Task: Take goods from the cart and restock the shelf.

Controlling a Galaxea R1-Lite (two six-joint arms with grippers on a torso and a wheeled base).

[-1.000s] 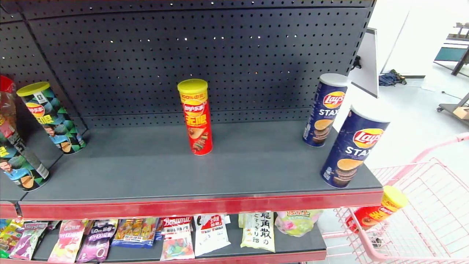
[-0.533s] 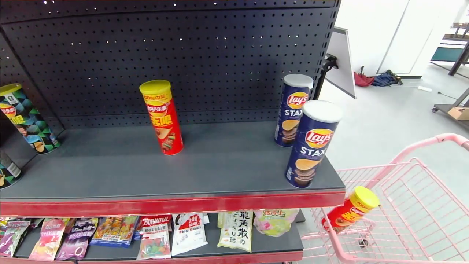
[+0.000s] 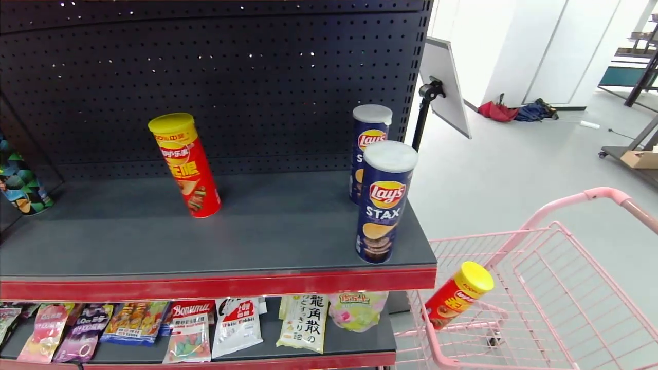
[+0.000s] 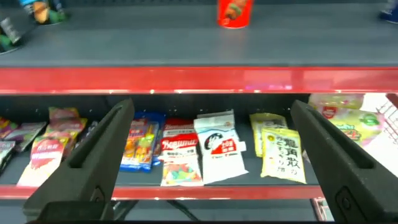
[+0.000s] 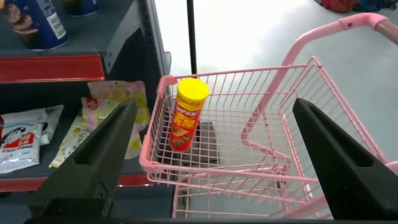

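Observation:
A red chip can with a yellow lid [image 3: 456, 295] leans in the near corner of the pink wire cart [image 3: 565, 231], right of the shelf. On the dark shelf with a red front edge [image 3: 216, 281] stand another red can [image 3: 186, 165] and two blue cans [image 3: 383, 205] [image 3: 367, 134]. My right gripper [image 5: 211, 162] is open and empty, facing the cart [image 5: 242, 74] and the can [image 5: 186, 115] inside it from a distance. My left gripper [image 4: 211, 168] is open and empty in front of the shelf's red edge [image 4: 186, 81], level with the lower shelf.
Snack bags [image 3: 303, 321] fill the lower shelf. A green patterned can [image 3: 18, 187] stands at the far left of the upper shelf. A white board on a black stand [image 3: 447, 85] is behind the shelf's right end. Open grey floor [image 3: 514, 164] lies beyond the cart.
The head camera has moved to the right, so the shelf slides left in the picture and more of the cart shows. The cans themselves have not moved.

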